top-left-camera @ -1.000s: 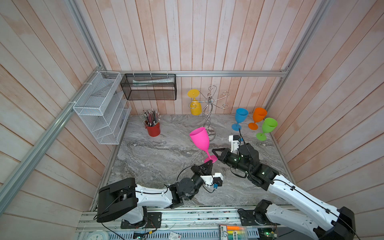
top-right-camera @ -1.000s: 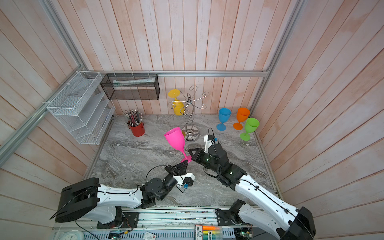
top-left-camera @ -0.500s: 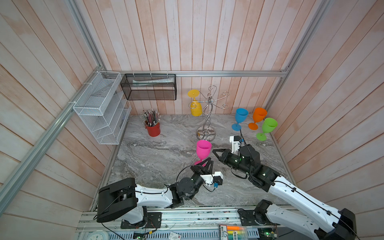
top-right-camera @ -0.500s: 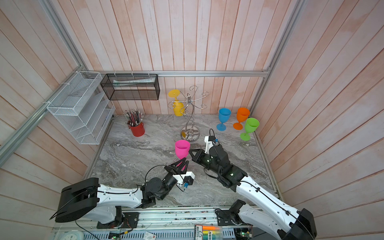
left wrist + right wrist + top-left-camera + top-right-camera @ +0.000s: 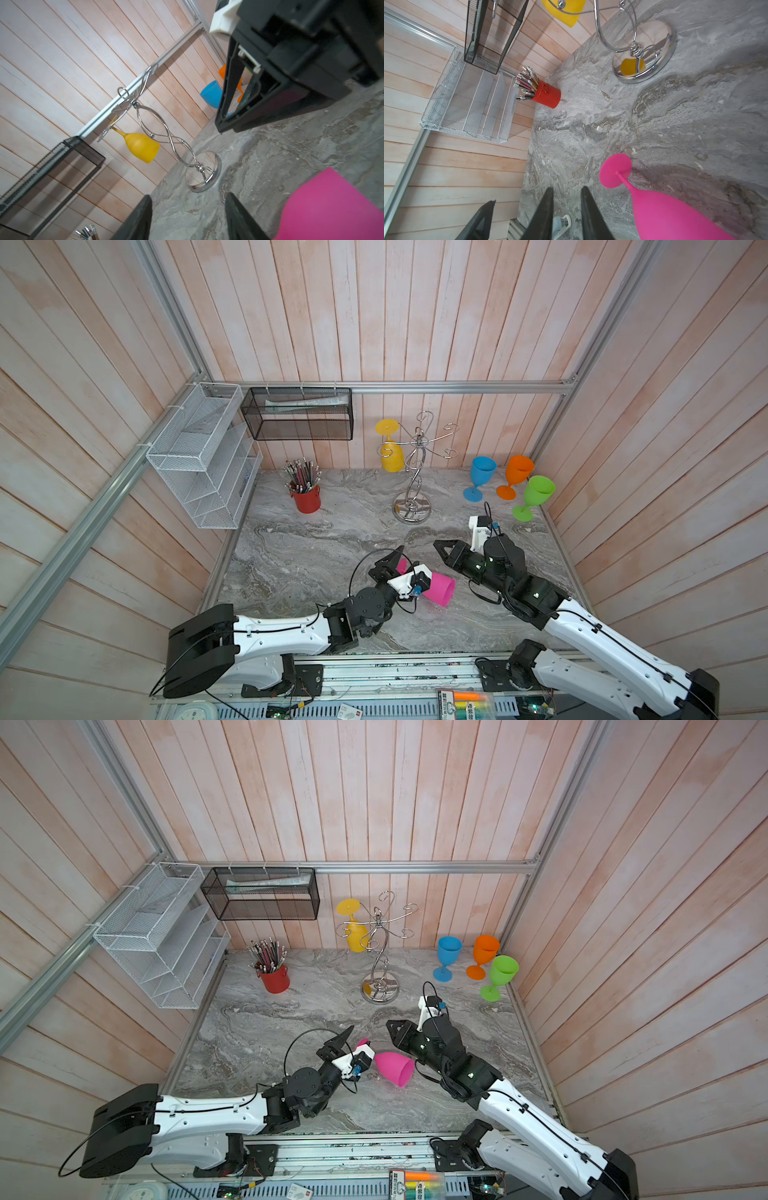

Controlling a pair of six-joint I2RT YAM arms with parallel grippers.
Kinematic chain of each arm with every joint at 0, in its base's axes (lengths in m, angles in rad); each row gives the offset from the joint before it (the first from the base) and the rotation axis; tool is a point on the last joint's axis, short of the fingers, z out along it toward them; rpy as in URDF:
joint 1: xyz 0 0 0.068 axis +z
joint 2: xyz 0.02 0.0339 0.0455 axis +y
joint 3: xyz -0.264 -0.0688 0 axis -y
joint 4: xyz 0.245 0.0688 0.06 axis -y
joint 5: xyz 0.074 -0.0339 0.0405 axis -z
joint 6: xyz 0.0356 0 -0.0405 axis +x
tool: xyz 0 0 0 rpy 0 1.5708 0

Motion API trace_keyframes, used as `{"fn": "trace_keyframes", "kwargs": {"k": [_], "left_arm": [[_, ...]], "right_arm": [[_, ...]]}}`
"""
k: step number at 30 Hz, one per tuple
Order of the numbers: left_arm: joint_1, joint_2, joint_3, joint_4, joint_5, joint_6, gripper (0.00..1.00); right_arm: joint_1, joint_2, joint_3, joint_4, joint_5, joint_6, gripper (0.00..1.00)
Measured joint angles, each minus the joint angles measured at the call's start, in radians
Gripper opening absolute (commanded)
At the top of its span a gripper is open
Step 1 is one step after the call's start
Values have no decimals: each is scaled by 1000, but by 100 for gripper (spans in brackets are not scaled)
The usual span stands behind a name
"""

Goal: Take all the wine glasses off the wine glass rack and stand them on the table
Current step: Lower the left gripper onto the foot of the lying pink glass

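The chrome wine glass rack stands at the back of the marble table, and a yellow wine glass hangs upside down from one hook. A pink wine glass lies on its side near the front, held by nothing. My left gripper is open high above the table, with nothing between the fingers. My right gripper is open by a narrow gap, empty, also high above the table.
Blue, orange and green glasses stand upright at the back right. A red pencil cup sits at the back left. A white wire shelf and a black mesh basket hang on the walls.
The pink glass was tilted a second ago, with its foot at both grippers. It came down, both grippers opened and let go, and it now lies tipped over on the table.
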Motion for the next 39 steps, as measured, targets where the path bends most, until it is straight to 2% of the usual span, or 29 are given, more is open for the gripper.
{"fn": "trace_keyframes", "kwargs": {"k": [5,8,13,22,28,34,39], "left_arm": [[2,-46,30,-249,50,-161,72],[17,-19,71,-393,103,-189,74],[86,59,224,-609,217,-247,75],[152,196,483,-955,409,-376,75],[208,340,595,-1094,507,-454,74],[269,491,722,-1186,575,-471,74],[290,591,821,-1217,605,-426,74]], "right_arm": [[-84,-64,-37,-55,7,-42,51],[-159,-107,-66,-82,-8,-67,55],[-255,-162,-77,-127,-40,-108,60],[-270,-173,-111,-155,-60,-166,60],[-281,-167,-116,-168,-59,-185,60],[-333,-185,-117,-176,-66,-204,60],[-368,-200,-135,-175,-89,-212,60]]}}
